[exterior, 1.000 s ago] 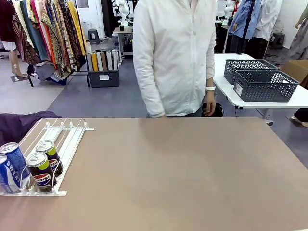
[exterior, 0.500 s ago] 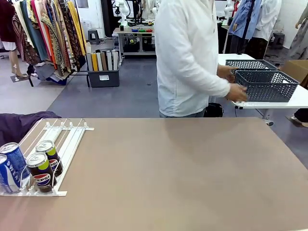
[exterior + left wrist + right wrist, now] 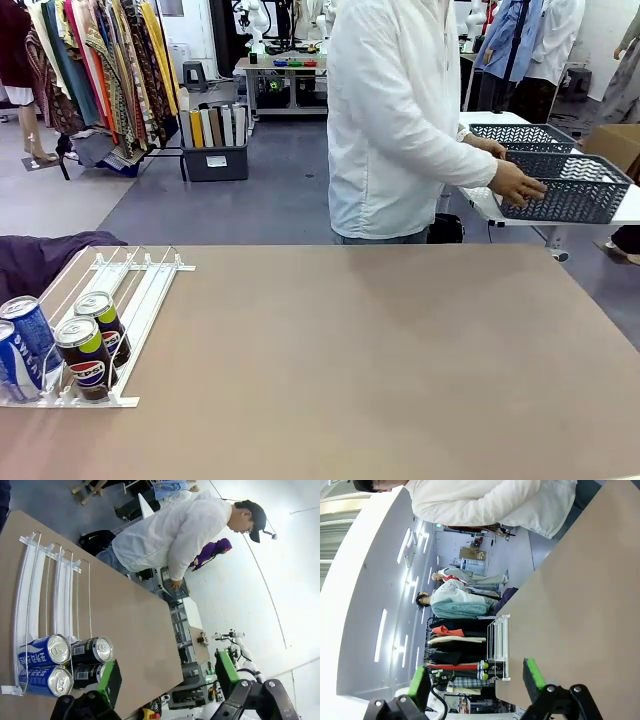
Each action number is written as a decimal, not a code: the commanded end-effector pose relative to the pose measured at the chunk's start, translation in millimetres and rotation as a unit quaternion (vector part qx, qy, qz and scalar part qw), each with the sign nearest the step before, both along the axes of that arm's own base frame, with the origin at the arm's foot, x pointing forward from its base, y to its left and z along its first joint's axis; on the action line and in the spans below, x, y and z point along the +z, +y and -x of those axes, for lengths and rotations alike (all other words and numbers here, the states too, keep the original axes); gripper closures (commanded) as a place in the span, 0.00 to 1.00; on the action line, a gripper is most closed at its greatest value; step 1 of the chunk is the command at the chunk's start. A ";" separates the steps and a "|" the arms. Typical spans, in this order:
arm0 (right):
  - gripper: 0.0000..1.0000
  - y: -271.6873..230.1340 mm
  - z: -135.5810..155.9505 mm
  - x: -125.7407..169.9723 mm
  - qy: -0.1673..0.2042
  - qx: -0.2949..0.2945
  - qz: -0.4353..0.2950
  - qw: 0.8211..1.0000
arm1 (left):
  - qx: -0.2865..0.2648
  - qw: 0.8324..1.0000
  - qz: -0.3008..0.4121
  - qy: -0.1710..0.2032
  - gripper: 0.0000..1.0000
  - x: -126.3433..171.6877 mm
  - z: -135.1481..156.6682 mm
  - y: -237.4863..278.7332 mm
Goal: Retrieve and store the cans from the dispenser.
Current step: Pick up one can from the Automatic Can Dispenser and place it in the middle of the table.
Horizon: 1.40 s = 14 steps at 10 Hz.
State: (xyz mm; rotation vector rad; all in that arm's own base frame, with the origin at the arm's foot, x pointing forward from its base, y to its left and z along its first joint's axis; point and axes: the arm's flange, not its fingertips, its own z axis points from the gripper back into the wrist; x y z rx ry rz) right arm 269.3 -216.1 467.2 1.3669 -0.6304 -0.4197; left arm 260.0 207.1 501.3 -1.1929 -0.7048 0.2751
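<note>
The white wire dispenser [image 3: 130,285] lies flat at the table's left side. At its near end stand two blue-and-white cans [image 3: 28,332] and two black Pepsi cans [image 3: 85,355] against the clear stops. In the left wrist view, the same dispenser [image 3: 55,590] and cans [image 3: 75,662] sit just beyond my left gripper [image 3: 169,677], which is open and holds nothing. My right gripper [image 3: 476,678] is open over bare table, and the dispenser [image 3: 499,640] shows far off with the cans [image 3: 487,666] small at its end.
A person in a white shirt [image 3: 400,120] stands at the far edge, turned to a side table [image 3: 480,195], both hands on a dark grey mesh basket [image 3: 570,190]. A second basket [image 3: 510,132] lies behind it. Dark purple cloth [image 3: 40,258] lies left of the dispenser.
The person has turned from facing the table to the side table on the right and taken hold of the front mesh basket, raising it slightly. The cans and dispenser have not moved.
</note>
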 end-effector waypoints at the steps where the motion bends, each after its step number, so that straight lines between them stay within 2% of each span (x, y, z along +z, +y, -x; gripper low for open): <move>1: 0.00 1.8 -4.2 3.9 -0.011 -0.002 -0.004 1.000 | -0.059 0.993 -0.092 0.050 0.00 11.6 -1.7 -14.2; 2: 0.00 1.8 -4.2 3.9 -0.011 -0.002 -0.004 1.000 | -0.106 0.966 -0.202 0.119 0.00 22.9 -10.5 -31.8; 3: 0.00 1.8 -4.2 3.9 -0.011 -0.002 -0.004 1.000 | -0.123 0.933 -0.296 0.165 0.00 36.2 -19.5 -55.3; 4: 0.00 1.8 -4.2 3.9 -0.011 -0.002 -0.004 1.000 | -0.139 0.885 -0.391 0.211 0.00 44.0 -30.9 -78.9; 5: 0.00 1.8 -4.2 3.9 -0.011 -0.002 -0.004 1.000 | -0.128 0.815 -0.500 0.262 0.00 43.6 -43.6 -103.0; 6: 0.00 1.8 -4.2 3.9 -0.011 -0.002 -0.004 1.000 | -0.120 0.770 -0.561 0.279 0.00 40.9 -51.9 -118.8; 7: 0.00 1.8 -4.2 3.9 -0.011 -0.002 -0.004 1.000 | -0.131 0.749 -0.585 0.283 0.00 36.3 -60.4 -129.9; 8: 0.00 1.8 -4.2 3.9 -0.011 -0.002 -0.004 1.000 | -0.120 0.733 -0.592 0.312 0.00 32.2 -64.3 -134.9; 9: 0.00 1.8 -4.2 3.9 -0.011 -0.002 -0.004 1.000 | -0.122 0.753 -0.571 0.304 0.00 33.8 -69.9 -137.8; 10: 0.00 1.8 -4.2 3.9 -0.011 -0.002 -0.004 1.000 | -0.086 0.807 -0.521 0.264 0.00 35.2 -60.3 -143.2; 12: 0.00 1.8 -4.2 3.9 -0.011 -0.002 -0.004 1.000 | -0.086 0.807 -0.521 0.264 0.00 35.2 -60.3 -143.2; 13: 0.00 1.8 -4.2 3.9 -0.011 -0.002 -0.004 1.000 | -0.101 0.781 -0.548 0.281 0.00 29.0 -66.0 -145.8; 14: 0.00 1.8 -4.2 3.9 -0.011 -0.002 -0.004 1.000 | -0.108 0.771 -0.541 0.317 0.00 11.8 -71.4 -143.0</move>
